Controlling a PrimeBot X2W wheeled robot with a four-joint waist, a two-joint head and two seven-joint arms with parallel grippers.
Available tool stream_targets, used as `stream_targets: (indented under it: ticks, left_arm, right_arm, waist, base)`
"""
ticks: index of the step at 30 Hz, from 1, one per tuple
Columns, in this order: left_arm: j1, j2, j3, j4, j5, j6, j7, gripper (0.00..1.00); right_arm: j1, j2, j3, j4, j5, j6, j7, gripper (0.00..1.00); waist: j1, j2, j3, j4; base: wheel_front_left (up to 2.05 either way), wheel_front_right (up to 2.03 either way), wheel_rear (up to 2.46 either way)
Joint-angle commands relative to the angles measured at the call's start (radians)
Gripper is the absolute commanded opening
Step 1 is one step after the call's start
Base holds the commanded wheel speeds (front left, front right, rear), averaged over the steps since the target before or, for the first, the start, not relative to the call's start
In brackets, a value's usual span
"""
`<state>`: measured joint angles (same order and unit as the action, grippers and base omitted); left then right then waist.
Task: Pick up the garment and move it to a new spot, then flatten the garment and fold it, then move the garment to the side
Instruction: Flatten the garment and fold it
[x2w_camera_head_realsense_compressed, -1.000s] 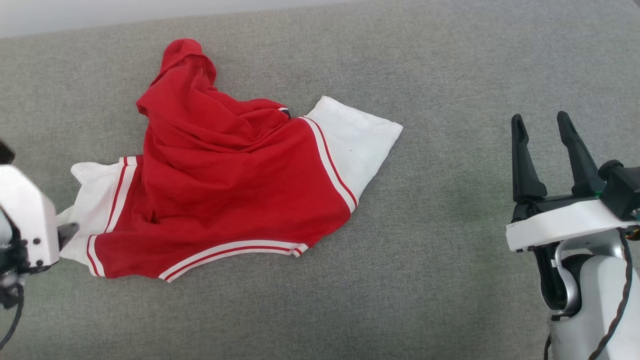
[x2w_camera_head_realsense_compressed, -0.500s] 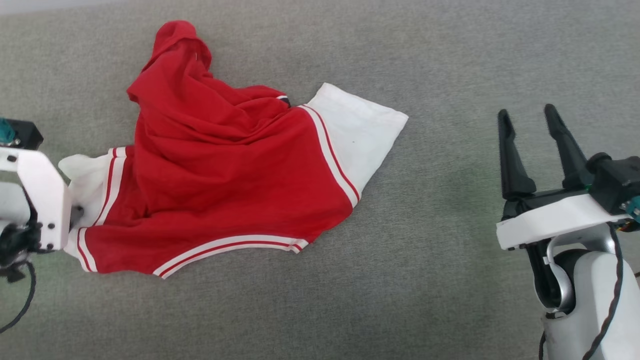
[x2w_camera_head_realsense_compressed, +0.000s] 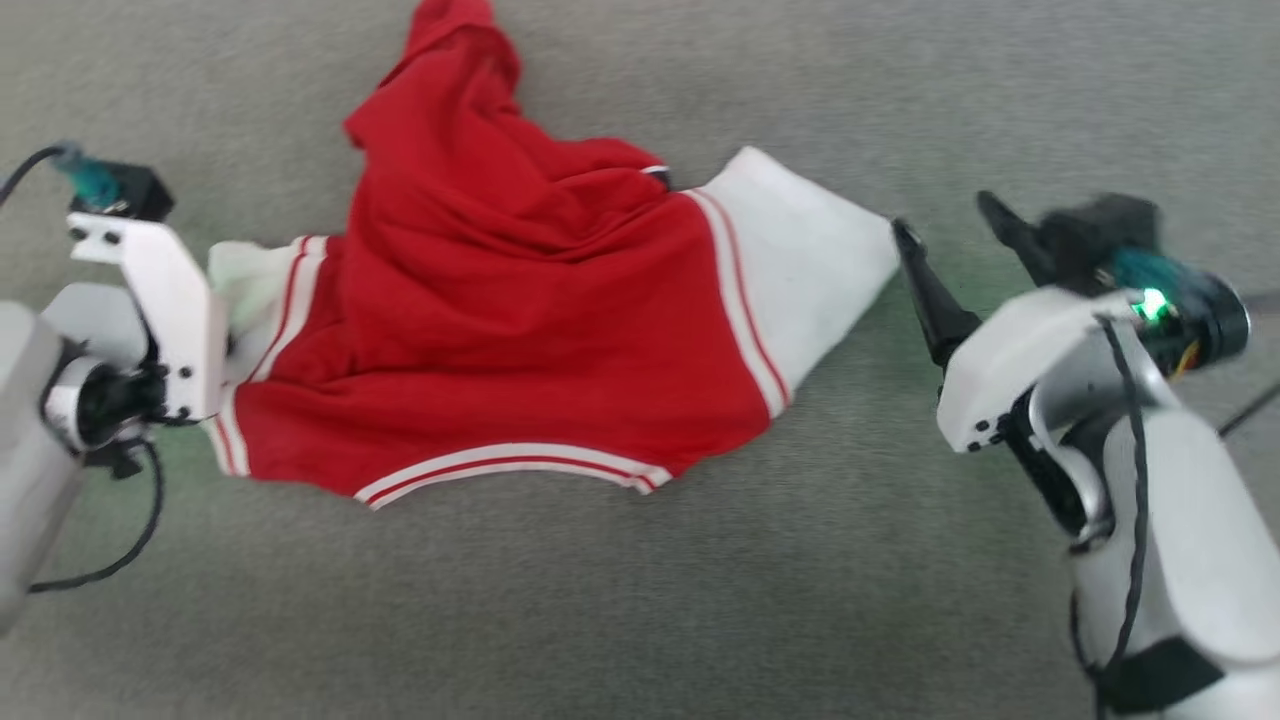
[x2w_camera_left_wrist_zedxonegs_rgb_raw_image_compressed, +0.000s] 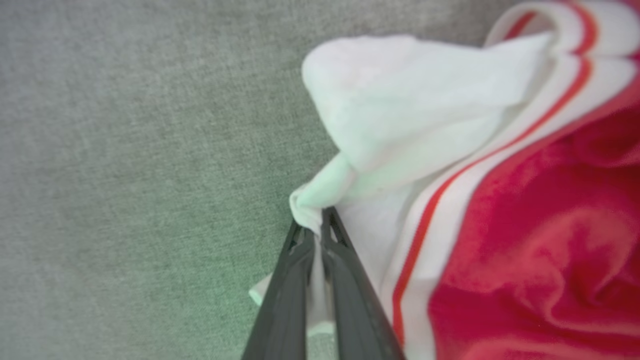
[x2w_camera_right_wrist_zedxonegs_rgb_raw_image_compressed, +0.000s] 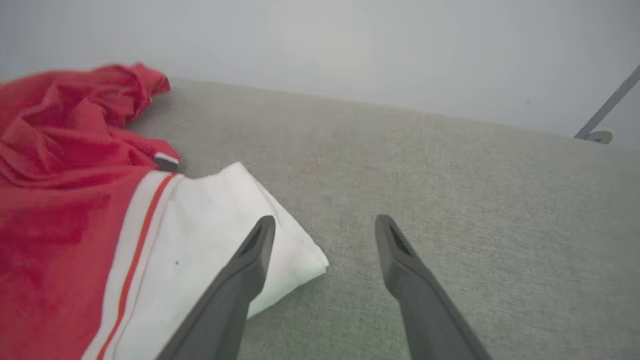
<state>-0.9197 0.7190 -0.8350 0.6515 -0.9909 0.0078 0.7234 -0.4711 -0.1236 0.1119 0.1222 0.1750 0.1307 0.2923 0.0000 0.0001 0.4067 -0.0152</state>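
The garment (x2w_camera_head_realsense_compressed: 500, 330), red with white sleeves and striped bands, lies crumpled on the grey surface in the middle of the head view. In the left wrist view my left gripper (x2w_camera_left_wrist_zedxonegs_rgb_raw_image_compressed: 316, 227) is shut on a pinched fold of the garment's (x2w_camera_left_wrist_zedxonegs_rgb_raw_image_compressed: 525, 225) white left sleeve. From the head, that arm's white wrist bracket (x2w_camera_head_realsense_compressed: 170, 300) covers the fingers at the sleeve's edge. My right gripper (x2w_camera_head_realsense_compressed: 941, 212) is open, tilted toward the tip of the white right sleeve and just beside it. In the right wrist view the right gripper (x2w_camera_right_wrist_zedxonegs_rgb_raw_image_compressed: 325, 220) shows one finger over the sleeve corner of the garment (x2w_camera_right_wrist_zedxonegs_rgb_raw_image_compressed: 60, 200), nothing between its fingers.
A grey fabric surface (x2w_camera_head_realsense_compressed: 640, 600) stretches all around the garment, with free room in front and to the right. A pale wall (x2w_camera_right_wrist_zedxonegs_rgb_raw_image_compressed: 350, 50) rises behind its far edge, and a thin metal rod (x2w_camera_right_wrist_zedxonegs_rgb_raw_image_compressed: 605, 110) leans at the far right.
My left gripper has shut on the white left sleeve. The right gripper has swung left toward the right sleeve's tip. The head camera has shifted, so the whole picture moved.
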Motion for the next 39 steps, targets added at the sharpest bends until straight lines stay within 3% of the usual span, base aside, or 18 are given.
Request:
stream_targets:
  ticks: [1,12,13,14,22,28,39]
  left_arm:
    - [0.026,-0.038,-0.027,0.03,0.01,-0.007,-0.005,0.0]
    - [-0.042,-0.149,-0.049,0.129,0.026,-0.072,-0.055,0.0]
    - [-0.049,-0.156,-0.049,0.137,0.025,-0.075,-0.059,0.0]
    - [-0.054,-0.159,-0.049,0.146,0.023,-0.08,-0.063,0.0]
    - [-0.096,-0.148,-0.022,0.184,0.003,-0.097,-0.092,0.0]
    - [-0.093,-0.132,-0.021,0.189,0.003,-0.104,-0.101,0.0]
    - [-0.16,-0.116,-0.02,0.136,0.005,-0.108,-0.072,0.0]
  right_arm:
    - [-0.027,-0.019,0.012,0.016,0.003,0.0,0.039,1.0]
    - [-0.172,-0.135,0.192,0.245,0.105,0.001,0.484,1.0]
    - [-0.18,-0.144,0.213,0.262,0.113,0.002,0.521,0.22]
    - [-0.19,-0.159,0.238,0.27,0.12,0.001,0.55,0.0]
    - [-0.256,-0.245,0.243,0.215,0.201,-0.002,0.599,0.0]
    - [-0.235,-0.272,0.211,0.189,0.233,-0.002,0.597,0.0]
    - [-0.252,-0.238,0.157,0.119,0.294,-0.002,0.562,0.0]
  waist:
    - [0.0,-0.0001,0.016,0.031]
    - [0.0,-0.0001,0.036,0.11]
    - [0.0,-0.0001,0.037,0.113]
    - [0.0,-0.0001,0.038,0.115]
    - [0.0,-0.0001,0.025,0.109]
    - [0.0,-0.0001,0.017,0.095]
    - [0.0,-0.0001,-0.034,0.077]
  base:
    - [0.0,0.0,0.0]
    - [0.0,0.0,0.0]
    - [0.0,0.0,0.0]
    - [0.0,0.0,0.0]
    - [0.0,0.0,0.0]
    - [0.0,0.0,0.0]
    - [0.0,0.0,0.0]
